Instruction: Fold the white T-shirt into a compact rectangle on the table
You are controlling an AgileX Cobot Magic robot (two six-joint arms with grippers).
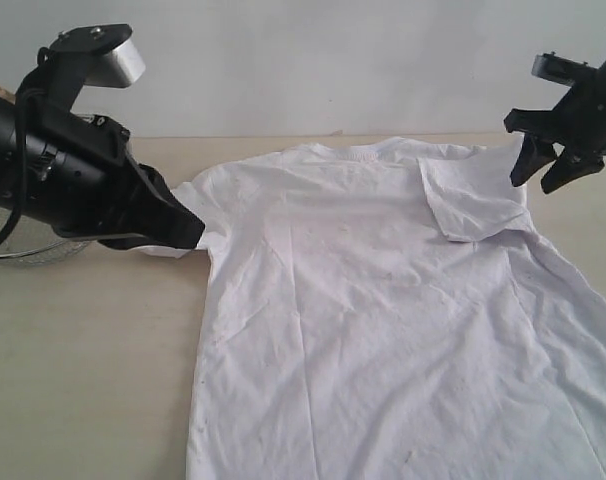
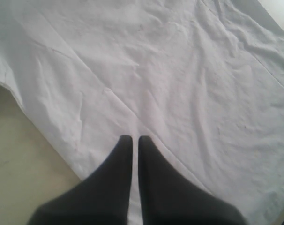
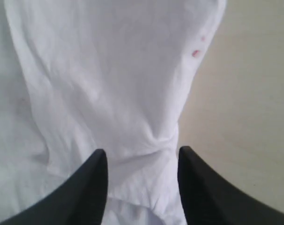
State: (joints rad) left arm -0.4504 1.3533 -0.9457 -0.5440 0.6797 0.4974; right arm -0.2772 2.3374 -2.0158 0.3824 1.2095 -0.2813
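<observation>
White T-shirt (image 1: 383,320) lies flat on the table (image 1: 83,380), one sleeve (image 1: 473,200) folded in, so my right gripper (image 1: 533,186) hangs released above it; my left gripper (image 1: 191,234) hangs clenched high above the shirt's left side.

Both arms are matte black with no visible markings.
Bulky black cylindrical left arm (image 1: 58,170): fat barrel housing with a clamp-like collar, and a thin black cable (image 1: 19,150) looped along the outside.
Silver-grey box-shaped left wrist camera (image 1: 115,62) sits on a black angled bracket with one round screw head (image 1: 95,33) on top.
Black two-finger left gripper (image 1: 188,232): smooth wedge fingers (image 2: 118,178) tapering to rounded tips.
Slimmer black angular right arm (image 1: 601,95) carries a small black camera block (image 1: 555,67).
Black two-finger right gripper (image 1: 531,186): pointed claw-like fingers (image 3: 93,183) with the same smooth finish.
</observation>
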